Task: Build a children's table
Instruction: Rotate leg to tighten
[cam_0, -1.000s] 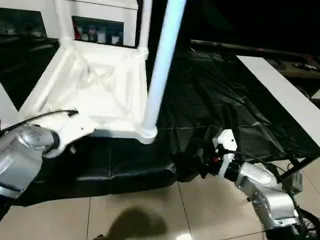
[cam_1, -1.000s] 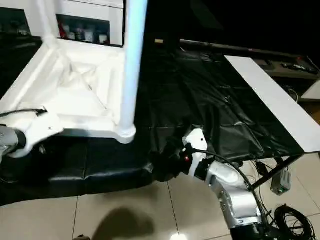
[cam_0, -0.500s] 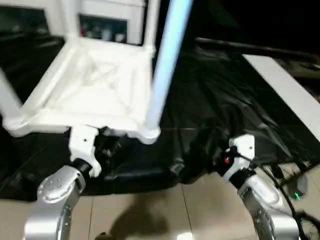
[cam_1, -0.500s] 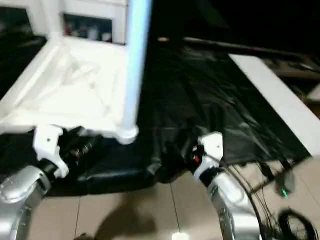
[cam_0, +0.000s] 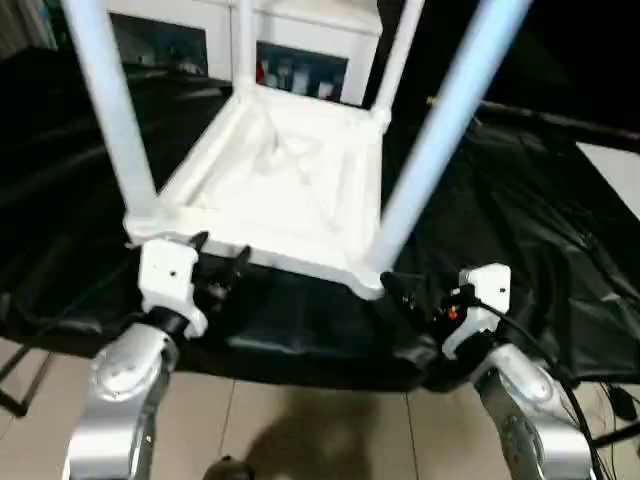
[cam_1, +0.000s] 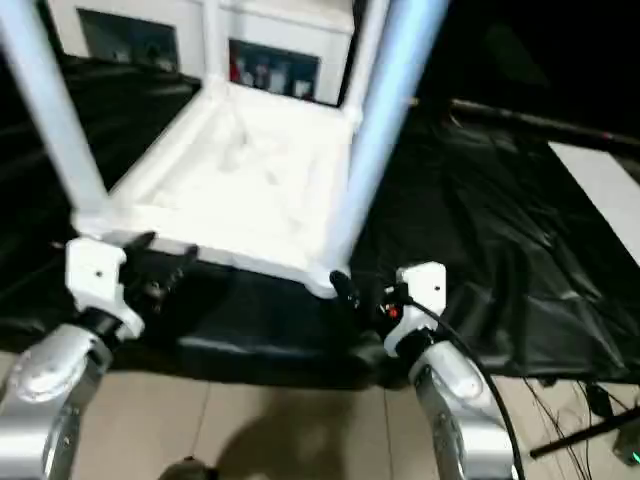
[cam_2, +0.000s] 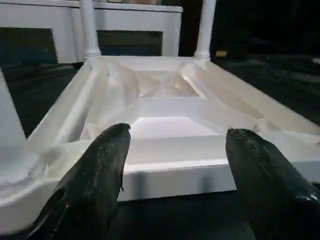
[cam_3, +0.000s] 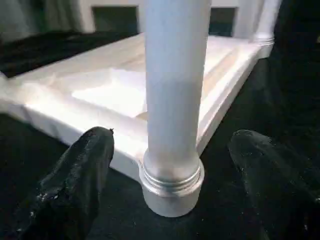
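Note:
The children's table (cam_0: 290, 190) lies upside down on the black-sheeted work table (cam_0: 520, 220), ribbed underside up. Its four pale tube legs stand in the corner sockets, the near-left leg (cam_0: 110, 110) and near-right leg (cam_0: 440, 130) closest to me. My left gripper (cam_0: 218, 262) is open, facing the top's near edge (cam_2: 175, 175) just right of the near-left corner. My right gripper (cam_0: 405, 290) is open at the near-right corner. In the right wrist view its fingers (cam_3: 85, 170) stand apart on either side of that leg's socket (cam_3: 172, 175) without touching it.
A white glass-door cabinet (cam_0: 300, 70) stands behind the work table. A white board (cam_0: 615, 170) lies at the far right of the sheet. Tiled floor (cam_0: 320, 420) runs below the table's front edge, with cables (cam_0: 610, 400) at the lower right.
The camera has shifted, now showing all four legs. My left gripper swung in from the left to face the near edge. My right gripper moved from the sheet's edge to the near-right leg.

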